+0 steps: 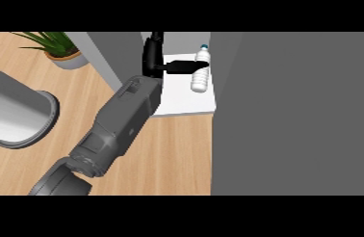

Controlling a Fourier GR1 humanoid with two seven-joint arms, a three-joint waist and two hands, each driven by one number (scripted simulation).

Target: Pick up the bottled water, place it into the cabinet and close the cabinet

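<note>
A pale wooden floor (174,154) fills the head view, seen from steeply above. A potted plant (58,47) stands at the far left corner, and a round grey basin (25,116) lies at the left edge.

At the far middle, a cabinet (113,58) stands open and shows a white shelf (186,104). Its wide grey door (284,111) is swung out, covering the right half of the view.

The bottle (201,81) is on the shelf, close to the door side. It tilts a little, blue cap farthest away.

One grey forearm (117,125) runs from the lower left up into the cabinet. The left robot hand (153,55) is inside, and a black part of it crosses the bottle's middle, probably to steady it. I cannot tell whether the hand grips the bottle or has let go.

The right hand is out of sight. Judging by this, the bottle is placed and the door is not yet closed.
</note>
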